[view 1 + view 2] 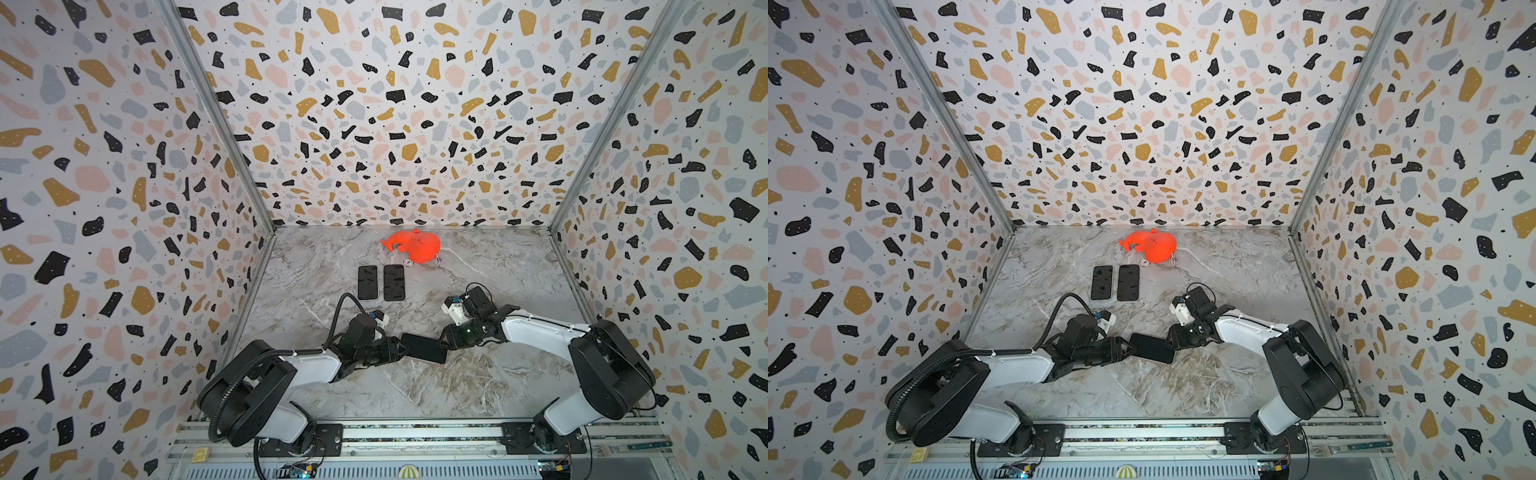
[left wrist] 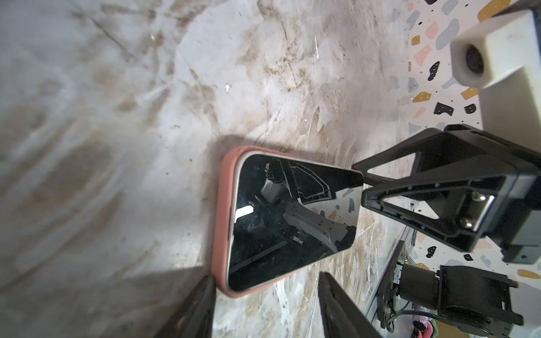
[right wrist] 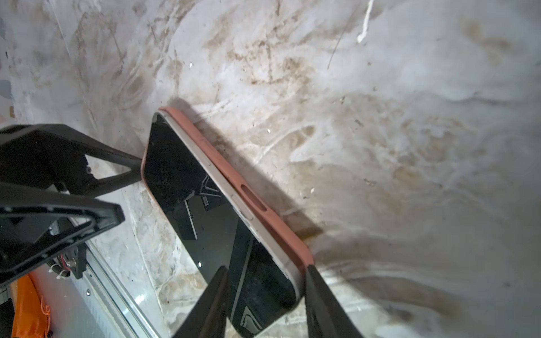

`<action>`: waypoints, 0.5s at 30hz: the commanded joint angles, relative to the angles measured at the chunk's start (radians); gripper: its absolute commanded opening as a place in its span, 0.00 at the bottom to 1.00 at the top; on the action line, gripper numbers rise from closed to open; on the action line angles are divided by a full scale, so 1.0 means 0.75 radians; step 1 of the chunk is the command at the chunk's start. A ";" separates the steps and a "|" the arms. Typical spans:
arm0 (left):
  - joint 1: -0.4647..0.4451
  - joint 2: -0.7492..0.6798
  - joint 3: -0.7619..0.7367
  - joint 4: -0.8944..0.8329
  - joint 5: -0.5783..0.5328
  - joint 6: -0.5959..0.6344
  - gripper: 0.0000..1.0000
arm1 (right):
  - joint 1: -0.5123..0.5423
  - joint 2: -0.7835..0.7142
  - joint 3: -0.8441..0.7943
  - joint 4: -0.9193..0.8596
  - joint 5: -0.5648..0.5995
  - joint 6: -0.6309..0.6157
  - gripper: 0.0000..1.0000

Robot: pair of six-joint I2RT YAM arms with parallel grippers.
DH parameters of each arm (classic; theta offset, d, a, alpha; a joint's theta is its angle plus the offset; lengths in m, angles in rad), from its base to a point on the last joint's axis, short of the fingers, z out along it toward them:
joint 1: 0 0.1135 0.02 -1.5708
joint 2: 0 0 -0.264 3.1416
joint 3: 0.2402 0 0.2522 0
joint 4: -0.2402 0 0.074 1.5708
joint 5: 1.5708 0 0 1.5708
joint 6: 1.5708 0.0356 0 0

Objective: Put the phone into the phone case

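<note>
glossy black phone [image 3: 202,202] lies half-seated in a rounded matte pink case [image 3: 272,225].

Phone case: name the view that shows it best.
Right wrist view: the pink phone case shows its long rim and button slot. Left wrist shows one end and rim; both top views show only a sliver.

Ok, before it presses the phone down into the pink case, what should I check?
1. Phone fully seated in phone case: not ok; one long edge sits above the rim.
2. Left gripper bracing the case end: ok; one of its fingers touches it.
3. Right gripper holding the other end: cannot tell; its fingers straddle a corner.
4. Two spare phones and orange toy out of the way: ok.
</note>
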 commanded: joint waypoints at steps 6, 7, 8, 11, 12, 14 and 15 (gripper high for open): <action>0.060 0.110 0.289 -0.403 -0.167 0.285 0.53 | 0.021 -0.140 -0.005 -0.091 0.092 0.018 0.43; 0.061 0.142 0.316 -0.406 -0.165 0.294 0.52 | 0.021 -0.149 -0.005 -0.095 0.101 0.022 0.43; 0.060 0.169 0.339 -0.409 -0.166 0.300 0.52 | 0.023 -0.153 -0.007 -0.100 0.105 0.025 0.44; 0.056 0.233 0.385 -0.427 -0.154 0.325 0.51 | 0.027 -0.172 -0.009 -0.121 0.121 0.028 0.44; 0.051 0.246 0.394 -0.434 -0.151 0.330 0.51 | 0.025 -0.180 -0.009 -0.128 0.125 0.027 0.45; 0.033 0.263 0.412 -0.450 -0.153 0.344 0.51 | 0.026 -0.197 -0.009 -0.141 0.134 0.027 0.45; 0.024 0.273 0.421 -0.458 -0.159 0.350 0.50 | 0.025 -0.207 -0.010 -0.143 0.136 0.025 0.46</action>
